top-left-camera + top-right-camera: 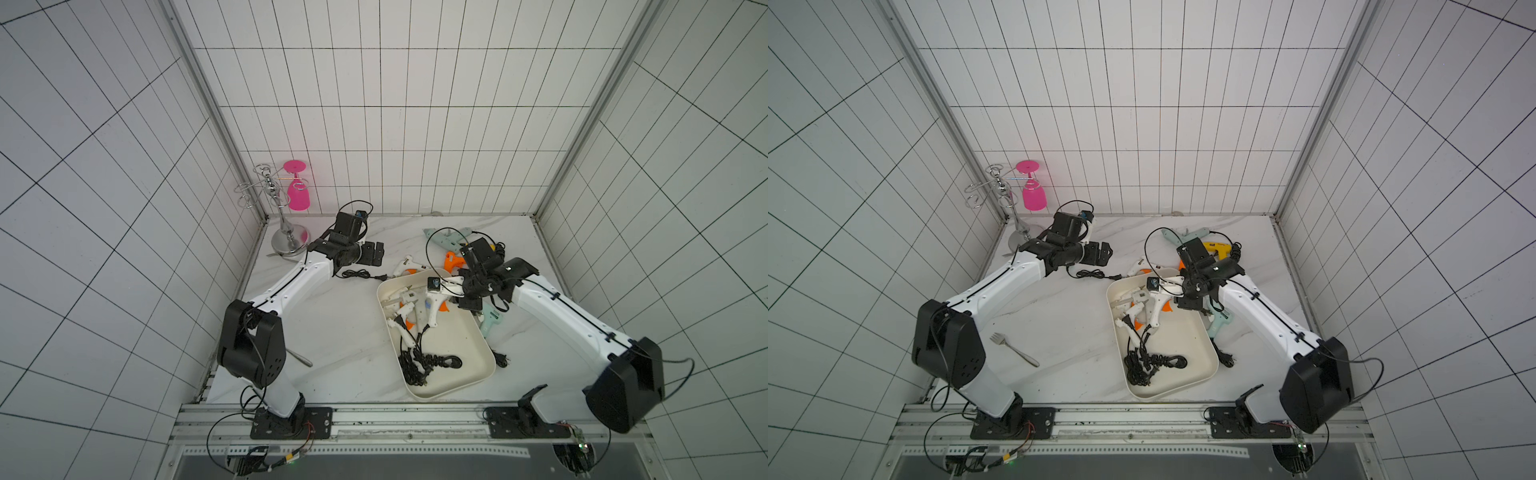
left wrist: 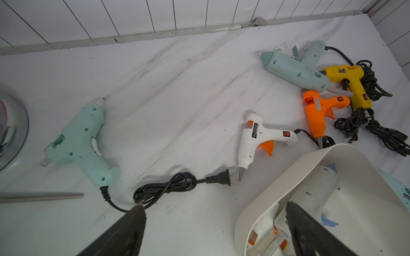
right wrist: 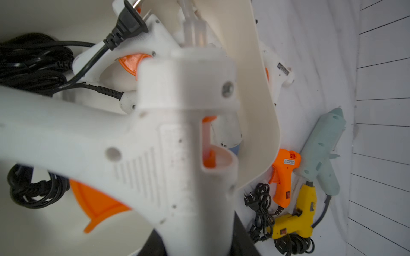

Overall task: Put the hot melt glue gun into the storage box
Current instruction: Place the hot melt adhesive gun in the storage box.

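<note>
Right hand (image 1: 456,287): clamped on white plastic hot melt glue gun (image 1: 433,308), over cream-white rectangular plastic storage box (image 1: 455,347).
Left hand (image 1: 375,254): jaws apart, empty, above table (image 1: 332,332).

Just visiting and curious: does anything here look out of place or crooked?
A fork lies alone on the table beside the left arm, odd among glue guns. The storage box sits askew to the table's edges.
</note>
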`<state>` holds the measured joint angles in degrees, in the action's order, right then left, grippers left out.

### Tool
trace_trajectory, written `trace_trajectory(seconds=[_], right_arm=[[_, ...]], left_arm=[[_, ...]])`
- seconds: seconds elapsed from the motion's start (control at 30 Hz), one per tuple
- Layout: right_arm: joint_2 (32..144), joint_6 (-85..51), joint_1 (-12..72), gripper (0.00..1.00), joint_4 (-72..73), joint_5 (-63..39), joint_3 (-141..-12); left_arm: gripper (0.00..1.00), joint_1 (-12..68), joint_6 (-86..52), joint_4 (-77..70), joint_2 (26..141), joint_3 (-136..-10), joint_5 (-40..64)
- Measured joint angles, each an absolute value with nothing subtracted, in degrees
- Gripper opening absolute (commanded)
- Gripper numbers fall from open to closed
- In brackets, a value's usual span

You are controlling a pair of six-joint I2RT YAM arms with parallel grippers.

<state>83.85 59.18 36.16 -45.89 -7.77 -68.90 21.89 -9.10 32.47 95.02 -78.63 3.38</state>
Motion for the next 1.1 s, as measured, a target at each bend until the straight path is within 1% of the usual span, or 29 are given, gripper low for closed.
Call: trace_trajectory(seconds=[0.17,0.33,0.47,0.5,0.57,0.7,0.73,0.77,0.8,1.1], right_arm=[[91.96,62.85,37.98,0.11,-43.88,-6.98,-69.1],[98.39,65.84,42.35,0.13,-41.43,-5.85,-70.89],[104.12,66.35,44.05,0.2,-38.3,-3.36,-73.32],[105.21,66.37,44.12,0.24,-38.09,-2.66,-73.95],[106.52,66.15,44.16,0.35,-38.24,-1.02,-76.25],[109.58,64.27,44.12,0.46,-36.71,2.15,-80.34],[109.78,63.79,44.12,0.51,-35.73,3.07,-80.38],[109.82,63.09,44.1,0.96,-35.16,3.88,-80.34],[109.8,62.15,44.05,0.99,-34.3,4.56,-80.18],[102.69,56.62,42.65,0.99,-24.12,9.61,-73.6]], left_arm=[[0.99,21.17,-9.52,33.74,95.02,-78.63,1.69],[0.99,21.15,-9.67,34.06,95.18,-78.63,1.08],[0.99,21.15,-9.69,34.15,95.81,-78.56,0.86],[0.99,21.15,-9.69,34.22,95.92,-78.5,0.82],[0.99,21.15,-9.74,34.33,96.2,-78.5,0.64],[0.99,21.15,-10.22,35.4,96.88,-78.52,0.34],[0.99,21.15,-10.39,36.07,97.1,-78.54,0.12],[0.99,21.15,-10.61,36.84,97.3,-78.54,-0.08],[0.99,21.15,-10.96,37.71,97.43,-78.54,-0.23],[0.99,21.15,-16.1,43.0,97.3,-78.28,0.64]])
